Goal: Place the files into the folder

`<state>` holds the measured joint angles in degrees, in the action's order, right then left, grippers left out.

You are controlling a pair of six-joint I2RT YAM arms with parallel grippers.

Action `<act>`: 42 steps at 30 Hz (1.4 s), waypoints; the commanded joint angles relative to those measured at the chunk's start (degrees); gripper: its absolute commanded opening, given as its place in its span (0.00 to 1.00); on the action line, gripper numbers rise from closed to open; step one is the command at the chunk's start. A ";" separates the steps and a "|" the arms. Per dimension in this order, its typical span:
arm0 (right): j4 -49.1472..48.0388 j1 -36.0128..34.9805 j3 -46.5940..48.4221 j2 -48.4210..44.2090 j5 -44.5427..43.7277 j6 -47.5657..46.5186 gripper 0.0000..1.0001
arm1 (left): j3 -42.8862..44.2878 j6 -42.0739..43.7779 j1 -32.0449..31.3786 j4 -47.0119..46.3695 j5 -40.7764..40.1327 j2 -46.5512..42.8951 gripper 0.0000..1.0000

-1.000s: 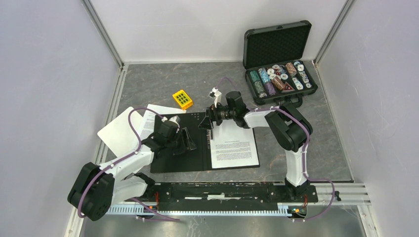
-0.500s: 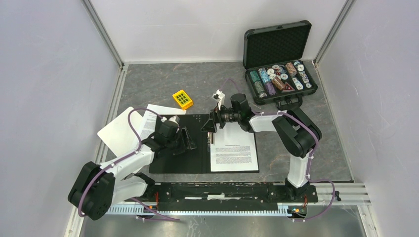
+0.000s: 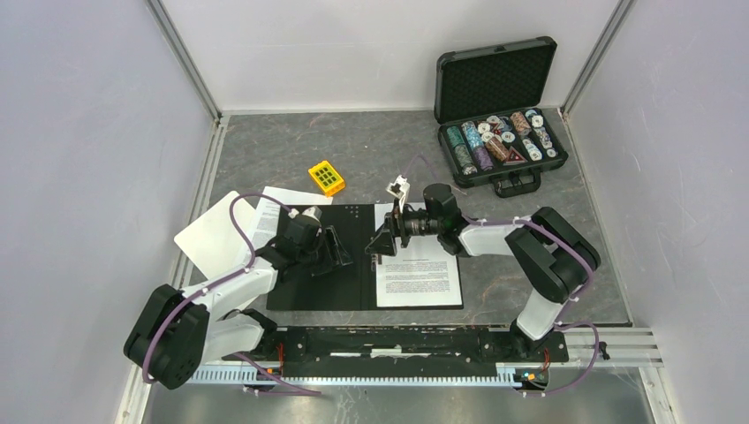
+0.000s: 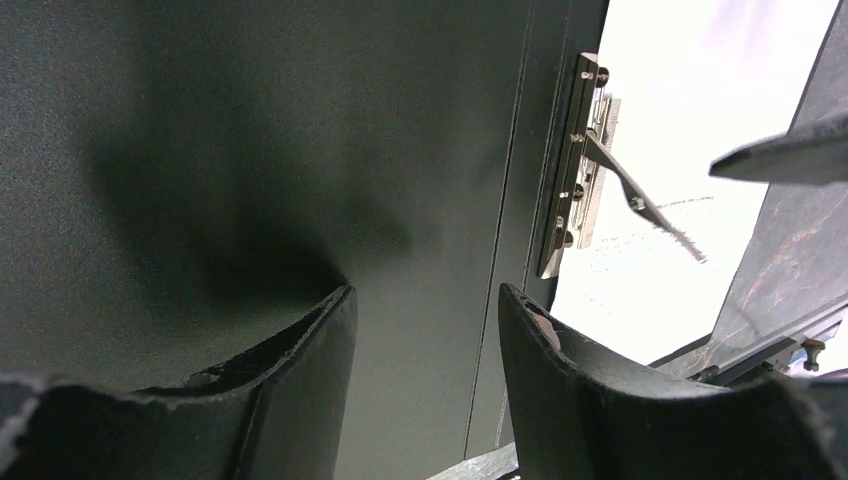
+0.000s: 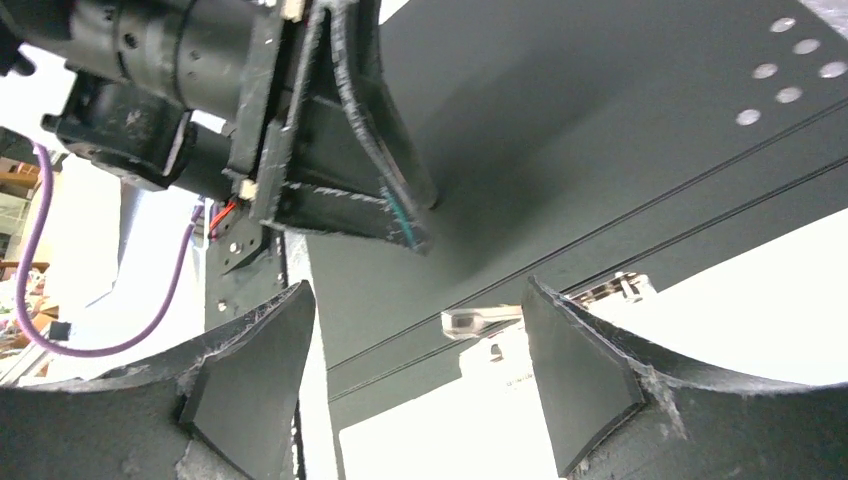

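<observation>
White files (image 3: pixel 419 276) partly behind right jaws

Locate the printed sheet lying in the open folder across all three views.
Top external: printed sheet at lower centre, on the right half of the folder.
Left wrist: bright white patch at upper right.
Right wrist: white area along the bottom and right edge.
Shared landmark: the spine grooves running alongside the sheet's edge.

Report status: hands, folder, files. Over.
Left hand open over folder, left cover. Right hand open over clip. One sheet inside, second sheet outside. Nothing blocking.
</observation>
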<state>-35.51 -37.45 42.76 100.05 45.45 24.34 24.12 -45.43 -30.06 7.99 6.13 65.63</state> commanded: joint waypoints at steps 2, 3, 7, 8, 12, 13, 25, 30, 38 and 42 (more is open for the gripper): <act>-5.63 -0.60 -3.54 -6.33 0.88 2.78 0.81 | -0.35 -1.77 0.26 -0.86 -0.13 -0.73 0.61; -5.94 -0.61 -4.19 -7.24 0.25 3.96 0.80 | -0.26 -1.77 0.26 -0.80 0.24 -0.96 0.61; 1.85 -0.78 -5.29 -11.71 -11.68 10.76 0.76 | 0.54 -1.62 0.27 -0.15 1.38 -1.97 0.61; 5.32 -0.94 -5.07 -12.34 -14.60 11.94 0.75 | 0.87 -1.44 0.27 0.45 1.30 -2.27 0.61; 12.79 -1.84 -4.59 -13.72 -22.53 16.21 0.71 | 2.91 -0.50 0.29 3.25 0.61 -3.57 0.62; 14.15 -2.08 -4.30 -13.70 -23.71 16.60 0.70 | 3.31 -0.45 0.39 3.78 0.48 -3.82 0.62; 17.54 -3.54 2.06 -5.80 -20.97 24.26 0.65 | 1.08 -0.46 1.58 3.70 1.52 -4.47 0.61; 16.99 -3.92 2.02 -4.15 -21.33 25.36 0.58 | 0.02 -0.19 1.68 3.39 1.20 -4.84 0.61; 17.27 -5.02 2.79 -2.76 -21.42 24.28 0.57 | -0.47 -0.23 1.63 3.01 0.81 -4.75 0.61; 17.49 -5.18 2.18 -2.79 -22.16 23.76 0.53 | -0.61 -0.19 1.68 2.91 0.81 -4.59 0.61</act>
<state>-17.85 -42.28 43.33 96.79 24.05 48.64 23.88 -45.58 -28.67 12.08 6.61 61.41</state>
